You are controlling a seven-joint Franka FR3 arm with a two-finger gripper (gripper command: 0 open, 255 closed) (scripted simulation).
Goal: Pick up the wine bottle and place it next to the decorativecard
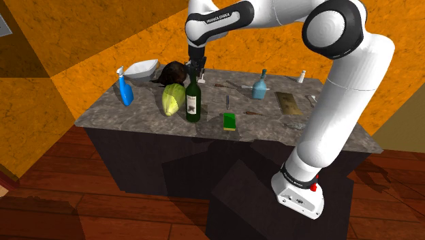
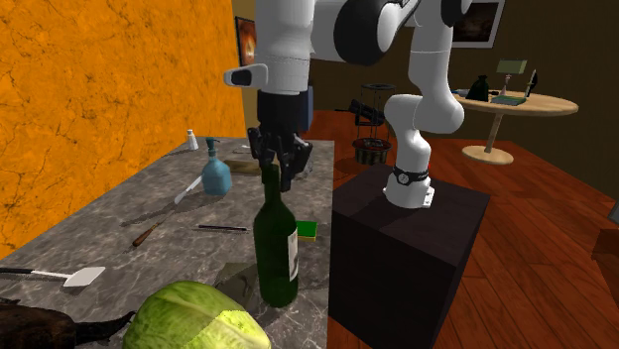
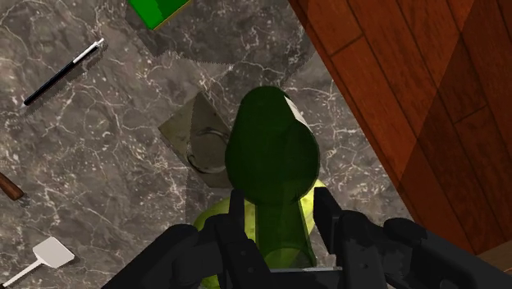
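Note:
A dark green wine bottle [image 1: 193, 102] with a pale label stands upright near the front edge of the marble counter [image 1: 136, 116]. My black gripper [image 1: 197, 73] comes down from above and is shut on the bottle's neck; the second exterior view shows the gripper [image 2: 274, 164] clasping the top of the wine bottle [image 2: 276, 248]. Along the hand, the fingers [image 3: 239, 215] press both sides of the neck of the wine bottle [image 3: 271, 160]. A flat olive-brown card [image 1: 288, 102] lies far off toward the shoulder view's right.
A pale green cabbage [image 1: 171, 100] sits close beside the bottle, a small green block [image 1: 229, 121] on its other side. Blue spray bottle [image 1: 125, 90], white bowl [image 1: 142, 69], blue-grey dispenser [image 1: 259, 86], pen [image 1: 227, 102] and utensils lie about. The counter edge drops to the wooden floor [image 3: 427, 98].

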